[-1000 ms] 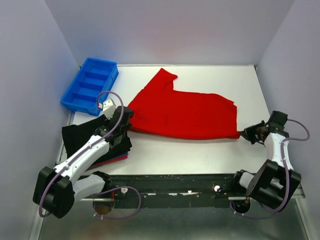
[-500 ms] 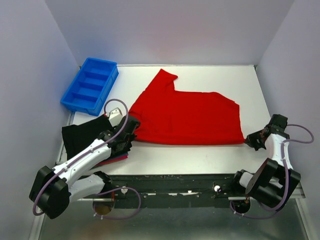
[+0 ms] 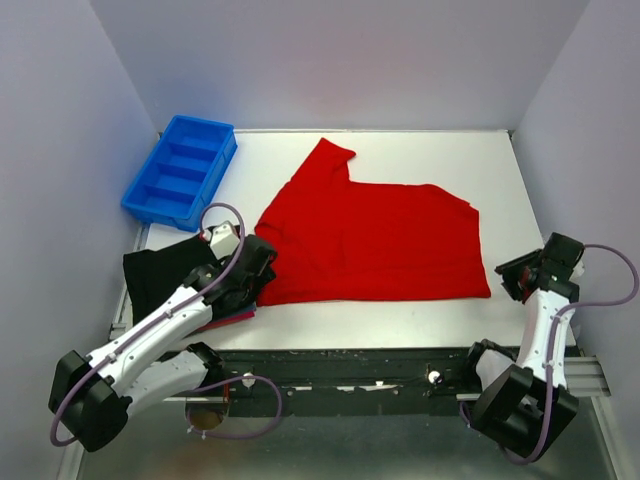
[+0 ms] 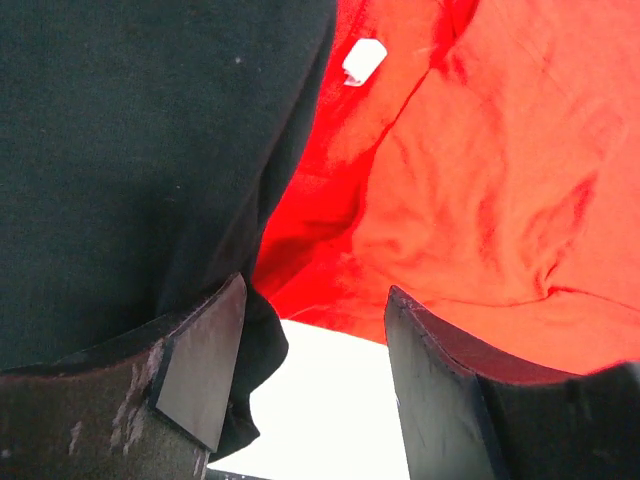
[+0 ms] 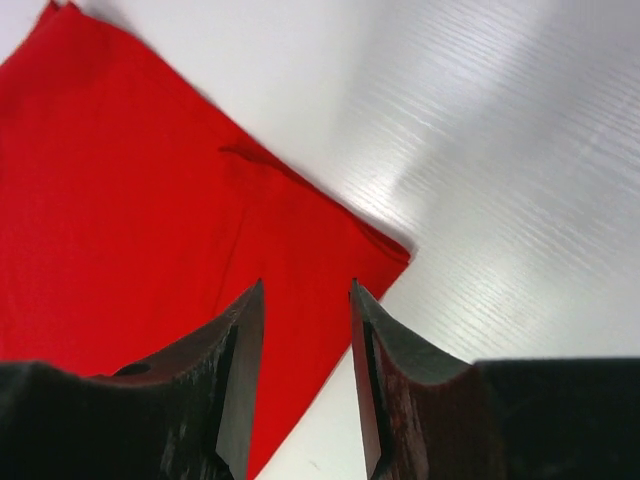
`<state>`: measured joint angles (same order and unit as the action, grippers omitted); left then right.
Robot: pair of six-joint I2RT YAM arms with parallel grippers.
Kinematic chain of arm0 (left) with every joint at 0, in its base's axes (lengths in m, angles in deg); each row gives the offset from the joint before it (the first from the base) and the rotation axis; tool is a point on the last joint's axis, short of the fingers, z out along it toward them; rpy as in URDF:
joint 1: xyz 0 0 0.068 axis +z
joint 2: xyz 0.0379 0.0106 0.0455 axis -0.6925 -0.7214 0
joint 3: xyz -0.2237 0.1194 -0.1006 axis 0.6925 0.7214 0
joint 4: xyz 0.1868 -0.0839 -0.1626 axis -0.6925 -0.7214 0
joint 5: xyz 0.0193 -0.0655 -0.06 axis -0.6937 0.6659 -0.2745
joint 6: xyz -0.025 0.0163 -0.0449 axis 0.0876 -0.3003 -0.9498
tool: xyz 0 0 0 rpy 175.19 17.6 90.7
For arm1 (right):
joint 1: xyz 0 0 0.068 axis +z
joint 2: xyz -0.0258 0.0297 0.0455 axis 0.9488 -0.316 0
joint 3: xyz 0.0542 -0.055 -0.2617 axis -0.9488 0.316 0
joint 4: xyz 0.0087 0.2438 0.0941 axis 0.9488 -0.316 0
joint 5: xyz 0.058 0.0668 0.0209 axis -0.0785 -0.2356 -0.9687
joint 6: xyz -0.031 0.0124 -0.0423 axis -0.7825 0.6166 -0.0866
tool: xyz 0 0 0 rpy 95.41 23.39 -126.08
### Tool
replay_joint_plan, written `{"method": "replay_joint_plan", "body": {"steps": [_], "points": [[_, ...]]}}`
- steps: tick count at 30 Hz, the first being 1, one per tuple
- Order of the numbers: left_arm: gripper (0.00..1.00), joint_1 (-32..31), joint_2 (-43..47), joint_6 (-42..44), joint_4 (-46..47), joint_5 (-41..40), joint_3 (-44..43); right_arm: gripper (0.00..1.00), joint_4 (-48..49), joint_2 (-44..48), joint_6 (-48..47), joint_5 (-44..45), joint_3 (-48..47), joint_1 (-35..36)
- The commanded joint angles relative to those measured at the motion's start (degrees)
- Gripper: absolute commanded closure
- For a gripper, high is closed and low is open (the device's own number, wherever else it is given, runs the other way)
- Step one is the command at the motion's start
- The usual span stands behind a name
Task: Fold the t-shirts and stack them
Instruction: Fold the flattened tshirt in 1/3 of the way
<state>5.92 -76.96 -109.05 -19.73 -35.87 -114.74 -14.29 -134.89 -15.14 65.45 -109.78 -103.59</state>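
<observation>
The bright red t-shirt (image 3: pixel 370 240) lies spread across the middle of the white table (image 3: pixel 420 150), one sleeve pointing to the far side. At the left edge sits a folded black t-shirt (image 3: pixel 160 270) with a dark-red one (image 3: pixel 228 319) peeking out beneath it. My left gripper (image 3: pixel 258 272) is open at the red shirt's near left corner, with bare table and the edges of the black and red shirts between its fingers (image 4: pixel 205 360). In the left wrist view the black shirt (image 4: pixel 140 150) and the red shirt (image 4: pixel 480 180) meet. My right gripper (image 3: pixel 512 277) stands open, empty, just off the near right corner of the red shirt (image 5: pixel 120 200).
A blue plastic compartment bin (image 3: pixel 180 170) stands at the far left, behind the folded stack. Grey walls close in the table on three sides. A white label (image 4: pixel 363 60) shows inside the red shirt's neck. A black rail (image 3: pixel 350 370) runs along the near edge.
Both grippers were shut on the red shirt's near corners, drew them toward the near edge, then opened and let go. The shirt now lies flatter, and both arms have backed off slightly.
</observation>
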Motion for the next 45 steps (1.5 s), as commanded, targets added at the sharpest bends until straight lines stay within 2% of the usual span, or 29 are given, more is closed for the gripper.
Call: {"method": "replay_joint_plan", "body": {"steps": [1, 4, 10, 12, 14, 20, 25, 29, 32, 35, 40, 45], "points": [[0.29, -1.11, 0.51, 5.27, -3.43, -1.05, -6.09, 0.53, 4.46, 3.37, -5.33, -7.08, -0.57, -0.34], [0.29, -1.2, -0.19, 9.31, -3.79, -3.42, -9.78, 0.54, 6.66, 5.04, -7.27, -11.74, -1.19, -0.33], [0.3, -1.11, -3.17, 17.76, 4.47, -1.76, -13.04, 0.54, 9.66, 6.28, -8.78, -18.44, -1.19, 0.37], [0.2, -1.11, -3.7, 19.08, 7.19, -1.76, -13.05, 0.54, 10.71, 6.19, -9.3, -19.41, -1.36, 1.24], [0.01, -0.94, -4.58, 20.05, 9.74, -3.24, -13.13, 0.54, 11.06, 5.67, -9.39, -18.37, -2.32, 2.65], [0.01, 0.38, -9.33, 25.67, 14.5, 0.34, -18.66, 0.56, 11.94, 2.06, -9.4, -17.57, -6.46, 9.67], [0.01, 0.29, -5.56, 28.13, 22.04, 4.04, -16.83, 0.51, 13.88, 6.63, -8.42, -16.53, -6.72, 11.35], [0.01, 1.17, -8.44, 30.24, 25.39, 0.44, -17.61, 0.49, 14.93, 1.82, -8.43, -12.64, -8.56, 11.97], [0.01, 3.89, -14.76, 32.7, 25.23, 5.87, -22.86, 0.53, 17.03, -3.99, -6.24, -15.97, -9.97, 12.76], [0.01, 4.95, -16.72, 33.32, 24.95, 11.59, -27.37, 0.53, 18.8, -4.27, -5.17, -15.29, -9.8, 14.43], [0.01, 5.3, -9.88, 29.12, 26.62, 23.26, -27.38, 0.53, 19.67, -2.42, -4.47, -13.87, -7.96, 14.52], [0.01, 5.3, 0.67, 24.46, 37.32, 41.72, -21.41, 0.53, 22.23, -3.21, -4.21, -14.23, -5.41, 14.52]]}}
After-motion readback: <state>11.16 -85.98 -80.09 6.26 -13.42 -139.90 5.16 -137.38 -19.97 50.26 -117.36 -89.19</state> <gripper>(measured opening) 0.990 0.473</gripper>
